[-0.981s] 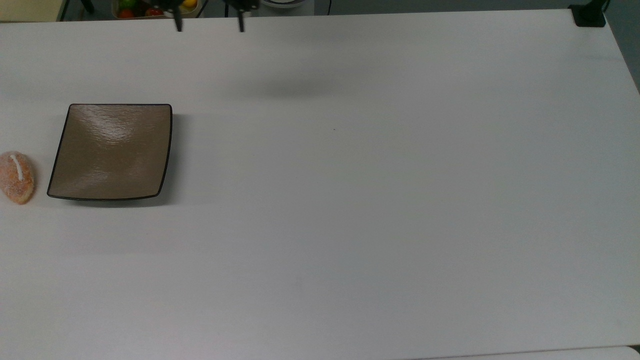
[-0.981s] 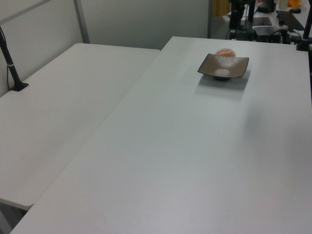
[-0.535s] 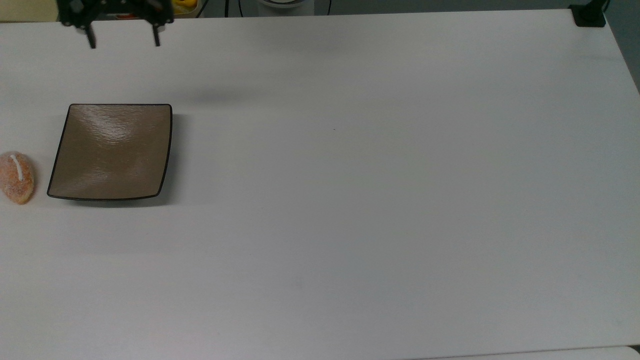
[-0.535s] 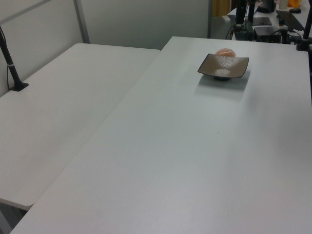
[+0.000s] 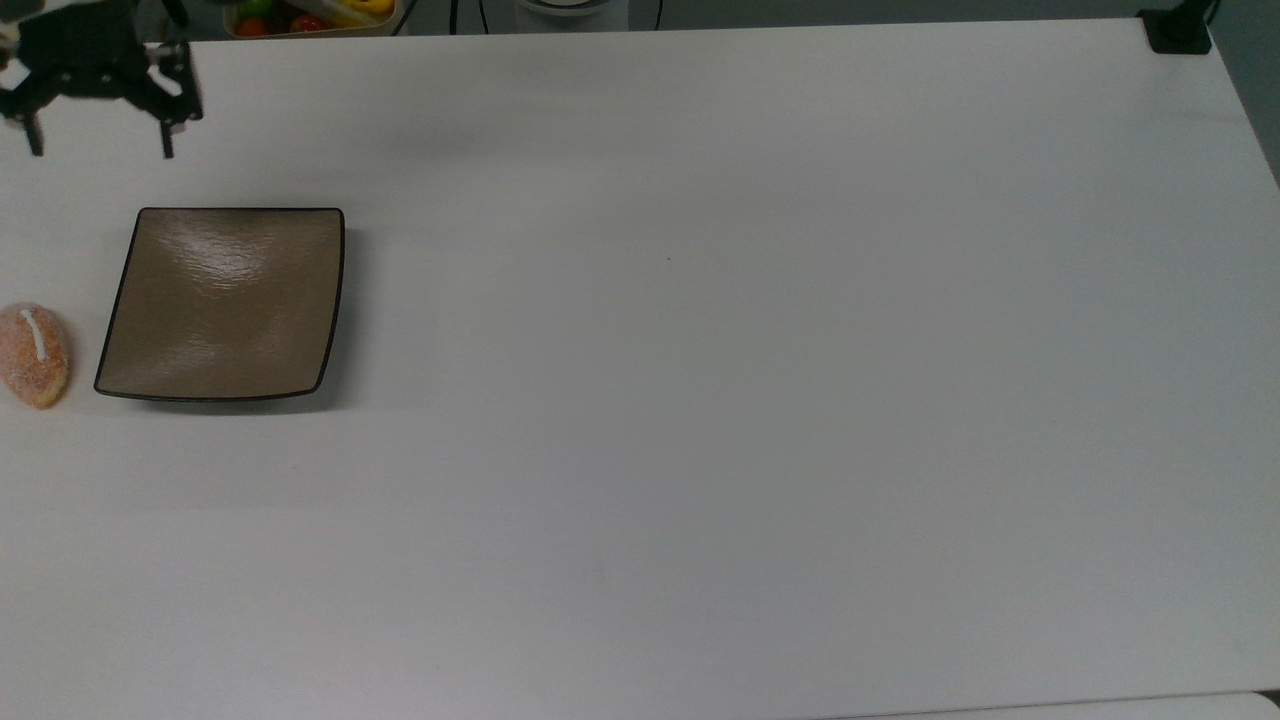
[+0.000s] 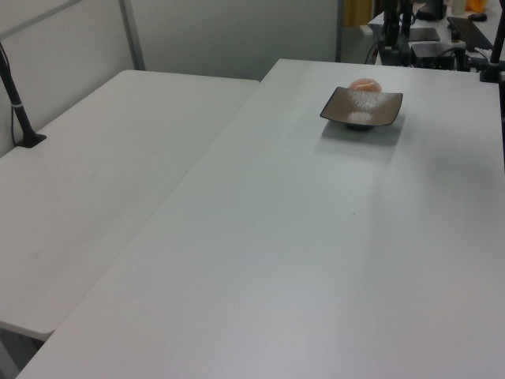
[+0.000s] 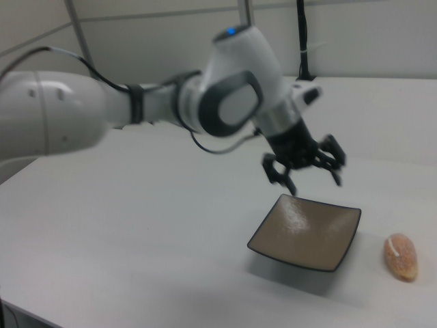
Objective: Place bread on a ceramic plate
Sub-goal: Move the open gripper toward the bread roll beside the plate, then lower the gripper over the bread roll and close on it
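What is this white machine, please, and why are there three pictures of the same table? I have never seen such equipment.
The white machine is a robot arm with a black two-finger gripper at its end. Its fingers are spread apart and hold nothing. Three fixed cameras show one white table: the top view looks down on it, while the left view and the right view look across it from two sides. On the table are a square brown ceramic plate with nothing on it, and a small orange-brown bread roll lying beside the plate, apart from it. In the top view the gripper hovers near the upper left corner, beyond the plate.
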`<move>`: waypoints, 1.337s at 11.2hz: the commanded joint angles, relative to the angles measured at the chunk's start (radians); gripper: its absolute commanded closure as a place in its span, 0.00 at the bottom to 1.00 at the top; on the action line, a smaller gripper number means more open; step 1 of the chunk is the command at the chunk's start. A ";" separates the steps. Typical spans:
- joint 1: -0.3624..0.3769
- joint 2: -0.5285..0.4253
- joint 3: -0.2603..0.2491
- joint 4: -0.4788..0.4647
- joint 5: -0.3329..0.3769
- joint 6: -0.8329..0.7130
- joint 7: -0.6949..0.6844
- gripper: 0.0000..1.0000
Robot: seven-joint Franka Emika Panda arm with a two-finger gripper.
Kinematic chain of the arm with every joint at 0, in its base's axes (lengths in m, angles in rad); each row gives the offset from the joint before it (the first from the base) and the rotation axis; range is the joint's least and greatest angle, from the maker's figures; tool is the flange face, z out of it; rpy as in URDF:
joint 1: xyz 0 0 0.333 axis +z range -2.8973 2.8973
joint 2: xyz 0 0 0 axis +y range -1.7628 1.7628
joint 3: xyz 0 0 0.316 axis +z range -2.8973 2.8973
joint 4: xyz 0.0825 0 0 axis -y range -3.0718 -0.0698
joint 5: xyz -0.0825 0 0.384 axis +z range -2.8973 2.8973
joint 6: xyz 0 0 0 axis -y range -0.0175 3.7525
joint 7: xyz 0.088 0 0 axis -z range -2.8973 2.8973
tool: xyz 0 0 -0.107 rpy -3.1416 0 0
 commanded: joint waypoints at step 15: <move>-0.176 0.492 0.005 0.179 -0.020 0.550 -0.297 0.00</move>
